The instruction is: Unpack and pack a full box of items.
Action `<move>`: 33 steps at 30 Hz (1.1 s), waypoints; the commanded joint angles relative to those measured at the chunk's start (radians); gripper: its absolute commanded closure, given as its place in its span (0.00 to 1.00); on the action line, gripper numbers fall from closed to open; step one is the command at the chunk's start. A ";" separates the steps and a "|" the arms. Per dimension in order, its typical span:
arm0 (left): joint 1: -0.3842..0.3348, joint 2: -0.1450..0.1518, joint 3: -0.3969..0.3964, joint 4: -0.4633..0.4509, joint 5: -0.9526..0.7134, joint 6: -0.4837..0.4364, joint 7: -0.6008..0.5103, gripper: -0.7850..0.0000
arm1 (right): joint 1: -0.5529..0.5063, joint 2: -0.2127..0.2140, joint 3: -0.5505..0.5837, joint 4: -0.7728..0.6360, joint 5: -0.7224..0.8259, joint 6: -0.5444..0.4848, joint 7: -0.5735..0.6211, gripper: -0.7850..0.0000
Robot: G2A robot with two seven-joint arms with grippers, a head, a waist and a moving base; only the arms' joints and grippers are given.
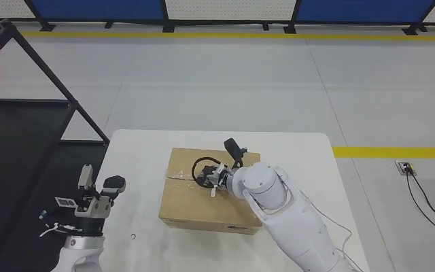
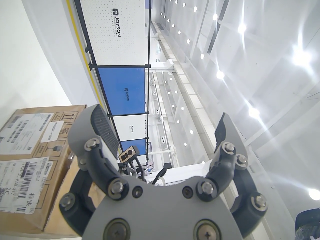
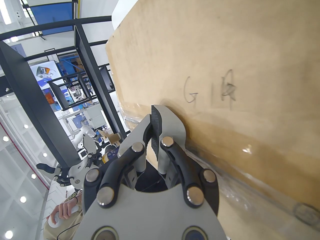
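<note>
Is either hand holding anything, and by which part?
Nothing is held: left hand open and empty; right hand shut on nothing at the cardboard box.

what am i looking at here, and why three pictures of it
It is a two-armed robot at a white table. The top view looks down from a camera above its arms; the other two come from cameras on its wrists, each showing that arm's own gripper up close. On the table stands one closed cardboard box, taped along its seam. The right gripper is shut, its tips at the box top by the seam. The left gripper is open, holds nothing, and sits off beside the box.
</note>
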 commanded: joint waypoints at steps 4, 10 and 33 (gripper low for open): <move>-0.002 -0.001 0.002 -0.002 0.004 0.004 0.001 0.00 | -0.032 0.017 0.043 -0.031 -0.016 0.009 0.016 1.00; -0.004 -0.001 0.000 -0.003 0.007 0.012 -0.003 0.00 | -0.071 0.037 0.094 -0.078 -0.036 0.022 0.040 1.00; -0.050 0.000 0.025 -0.006 0.034 0.058 -0.027 0.00 | -0.285 0.115 0.329 -0.278 -0.056 0.038 0.075 1.00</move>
